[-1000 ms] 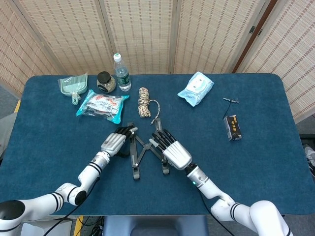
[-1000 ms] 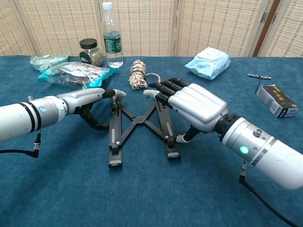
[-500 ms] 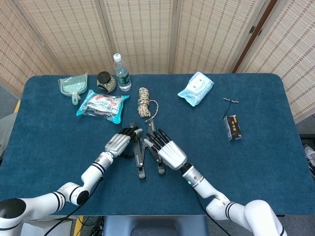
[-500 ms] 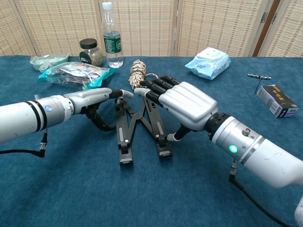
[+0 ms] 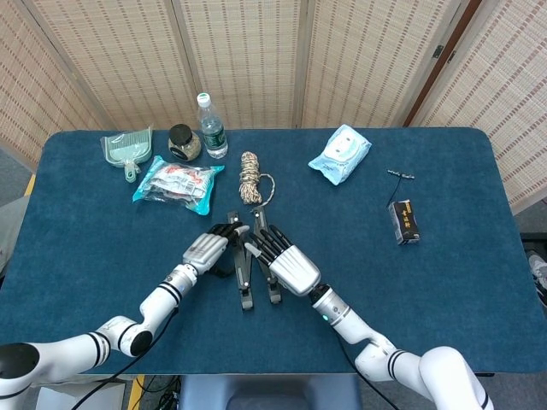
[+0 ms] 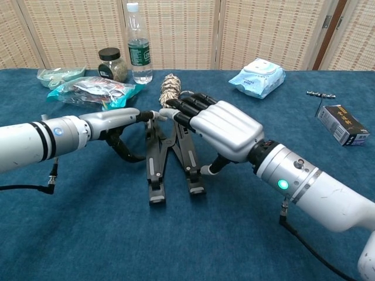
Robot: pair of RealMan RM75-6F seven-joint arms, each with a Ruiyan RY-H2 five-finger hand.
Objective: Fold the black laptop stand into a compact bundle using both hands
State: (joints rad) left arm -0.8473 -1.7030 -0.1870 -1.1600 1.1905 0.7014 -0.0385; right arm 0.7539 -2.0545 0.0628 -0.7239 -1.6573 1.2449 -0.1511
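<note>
While both palms face down over the middle of the blue cloth-covered table (image 5: 102, 256), the left hand (image 5: 208, 248) and the right hand (image 5: 285, 260) press in from either side on the black folding laptop stand (image 6: 157, 164), which lies flat between them. The left hand's fingers (image 6: 126, 115) are laid straight against the far end of the stand's left rail, thumb curved underneath; the right hand's dark fingertips (image 6: 186, 108) reach over the far end of the right rail, and its thumb tucks down beside that rail's near end. Both hands are pushing on the stand, not closed around it. The two rails sit close together, a little apart at both the far end and the near feet.

Just beyond the fingertips lies a coil of beige rope (image 5: 250, 178). Out past the left hand, a crinkly teal snack packet (image 5: 175, 184) sits near, then a small dark-lidded glass jar (image 5: 181, 142), a clear plastic water bottle with a white cap (image 5: 211, 126) and a pale green dustpan (image 5: 126, 152) along the far edge. Past the right hand, well apart, rest a light blue pack of wet wipes (image 5: 341, 154), a small black box (image 5: 404, 221) and a thin dark metal pin (image 5: 400, 174).
</note>
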